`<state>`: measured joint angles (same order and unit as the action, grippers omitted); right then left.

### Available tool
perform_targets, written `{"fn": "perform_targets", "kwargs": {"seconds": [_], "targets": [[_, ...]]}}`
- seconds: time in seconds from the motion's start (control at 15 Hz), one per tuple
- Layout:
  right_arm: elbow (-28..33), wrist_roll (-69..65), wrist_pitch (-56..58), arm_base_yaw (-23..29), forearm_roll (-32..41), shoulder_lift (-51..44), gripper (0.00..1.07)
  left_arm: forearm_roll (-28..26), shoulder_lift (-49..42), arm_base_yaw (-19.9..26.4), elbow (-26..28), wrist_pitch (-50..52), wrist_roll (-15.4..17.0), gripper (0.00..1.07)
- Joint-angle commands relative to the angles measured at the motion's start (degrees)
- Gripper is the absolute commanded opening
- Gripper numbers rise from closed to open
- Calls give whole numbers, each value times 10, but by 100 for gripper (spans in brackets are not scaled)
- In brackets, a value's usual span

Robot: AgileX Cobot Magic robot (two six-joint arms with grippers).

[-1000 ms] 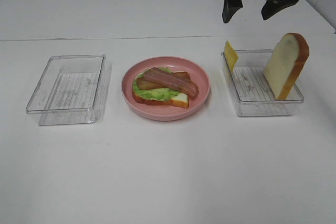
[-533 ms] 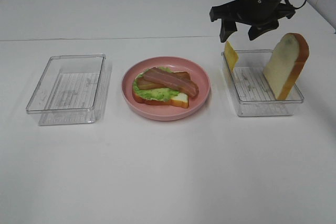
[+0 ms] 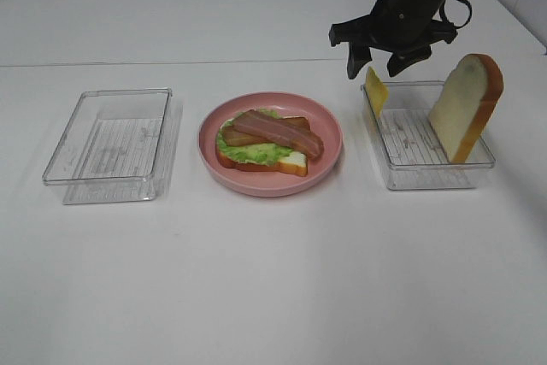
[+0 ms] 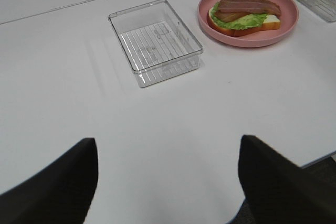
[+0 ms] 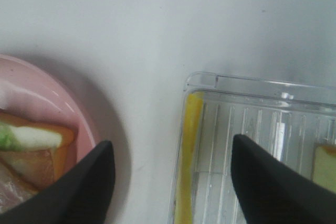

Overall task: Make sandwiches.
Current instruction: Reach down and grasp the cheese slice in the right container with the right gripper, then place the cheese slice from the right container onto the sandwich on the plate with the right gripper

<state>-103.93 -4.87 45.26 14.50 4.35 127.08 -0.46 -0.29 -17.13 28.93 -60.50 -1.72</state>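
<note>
The right gripper (image 3: 375, 67) hangs with its fingers spread wide just above the yellow cheese slice (image 3: 375, 92), which stands up on its thin edge, long side running front to back, leaning on the clear tray (image 3: 432, 179) wall nearest the pink plate (image 3: 329, 160).

Probably a robot lab or test bench, not a real kitchen, though little beyond the tabletop shows. Bare white table (image 3: 273, 297), staged props only: left tray (image 3: 107, 181) and right tray (image 3: 432, 175) of clear plastic, pink plate (image 3: 333, 138) with a toy sandwich (image 3: 273, 132). Black robot arm (image 3: 410, 6) hangs overhead.
</note>
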Motion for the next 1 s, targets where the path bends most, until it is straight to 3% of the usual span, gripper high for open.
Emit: {"fn": "perform_targets", "kwargs": {"seconds": [0.07, 0.2, 0.4, 0.6, 1.0], "targets": [[-5, -5, 10, -16, 9, 13, 60, 1, -12, 0, -3, 6, 4, 71], [-5, -3, 18, -20, 22, 24, 58, 1, -12, 0, -3, 6, 4, 71], [-5, -3, 25, -20, 22, 29, 40, 1, -12, 0, -3, 6, 4, 71], [-5, -3, 32, -20, 22, 29, 0, 1, -12, 0, -3, 6, 4, 71], [-5, -1, 53, -19, 56, -43, 0, 1, -12, 0, -3, 6, 4, 71]]}}
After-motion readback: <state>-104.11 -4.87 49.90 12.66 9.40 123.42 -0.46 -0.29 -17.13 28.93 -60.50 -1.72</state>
